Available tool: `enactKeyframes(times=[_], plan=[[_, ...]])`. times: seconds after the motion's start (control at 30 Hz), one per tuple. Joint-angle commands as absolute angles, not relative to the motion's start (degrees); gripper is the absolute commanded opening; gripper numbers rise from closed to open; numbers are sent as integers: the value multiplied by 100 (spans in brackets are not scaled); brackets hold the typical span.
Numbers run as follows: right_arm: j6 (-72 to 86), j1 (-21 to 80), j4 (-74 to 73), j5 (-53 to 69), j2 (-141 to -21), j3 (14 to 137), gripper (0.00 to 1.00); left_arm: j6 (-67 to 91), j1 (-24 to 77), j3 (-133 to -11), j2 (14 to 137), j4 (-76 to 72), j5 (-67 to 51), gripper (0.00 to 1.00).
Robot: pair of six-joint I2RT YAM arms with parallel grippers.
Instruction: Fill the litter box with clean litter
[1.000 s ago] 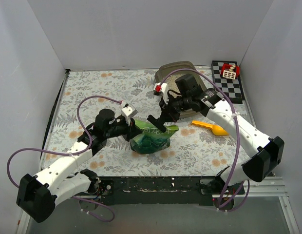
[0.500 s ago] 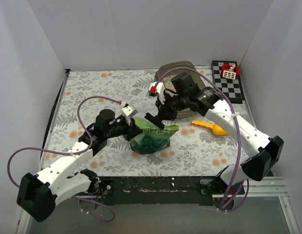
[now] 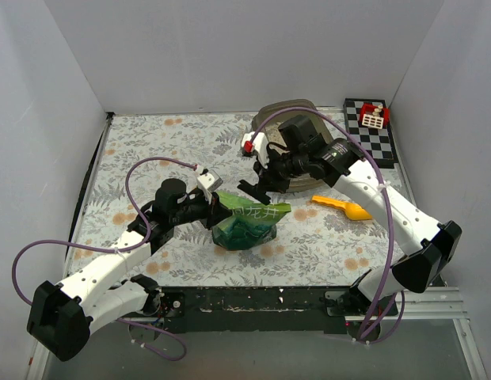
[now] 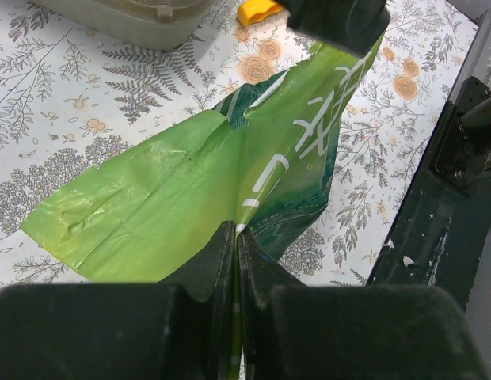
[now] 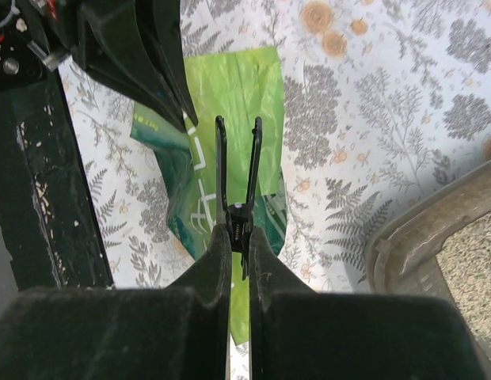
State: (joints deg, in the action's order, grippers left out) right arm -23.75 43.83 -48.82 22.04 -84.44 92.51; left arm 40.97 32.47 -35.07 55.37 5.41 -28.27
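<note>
Extended from lower left, left fingers (image 4: 204, 273) clamped on green bag (image 3: 245, 226) at counter (image 3: 150, 142) centre. Arched over from right, right fingers (image 5: 207, 273) pinched on black clip (image 5: 238, 214). Showed litter box (image 3: 269, 112) upper centre, clean litter (image 5: 471, 273) inside.

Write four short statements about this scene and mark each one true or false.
1. The left hand is shut on the green bag. True.
2. The yellow scoop lies inside the litter box. False: it lies on the table, outside the box.
3. The right hand grips a black clip. True.
4. The litter box holds nothing. False: pale litter shows inside.
</note>
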Motion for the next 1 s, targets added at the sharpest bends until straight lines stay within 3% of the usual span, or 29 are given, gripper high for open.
enactKeyframes(times=[0.0, 0.3, 0.97], plan=[[-2593, 4421, -4860, 2206, -8490, 9088, 1, 4096, 3278, -3322, 5546, 800, -2760, 0], [-2637, 4482, -4869, 2268, -8517, 8623, 1, 4096, 3278, -3313, 5546, 782, -2725, 0], [-3340, 4816, -5432, 1117, -8262, 7629, 1, 4122, 3278, -3340, 5467, 756, -2698, 0]])
